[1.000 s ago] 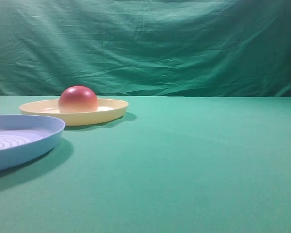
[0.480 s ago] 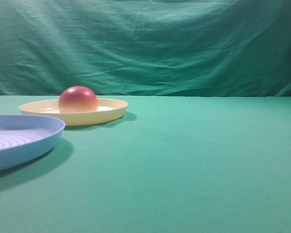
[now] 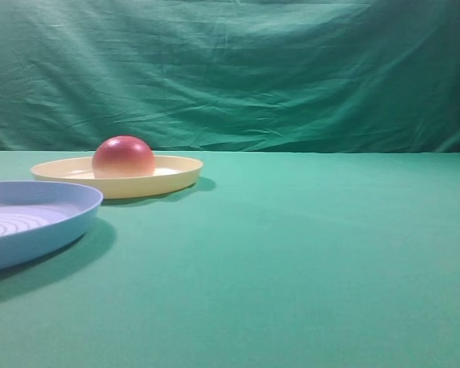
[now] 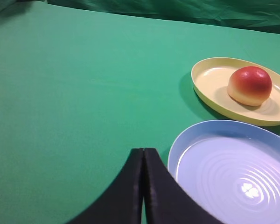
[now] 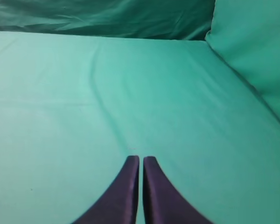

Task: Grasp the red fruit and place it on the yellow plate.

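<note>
The red fruit [image 3: 123, 156] [image 4: 249, 86] rests on the yellow plate [image 3: 172, 175] [image 4: 207, 83], red on top and pale near its base. My left gripper [image 4: 143, 150] is shut with nothing in it, hovering beside the near edge of the blue plate, well back from the fruit. Over bare green cloth my right gripper [image 5: 141, 158] is shut and holds nothing. Neither gripper shows in the exterior high view.
A light-blue plate [image 3: 69, 217] [image 4: 196, 140] with concentric ridges sits in front of the yellow plate. Green cloth [image 3: 307, 261] covers the table and hangs as a backdrop behind. A raised fold of cloth [image 5: 256, 42] stands at the right.
</note>
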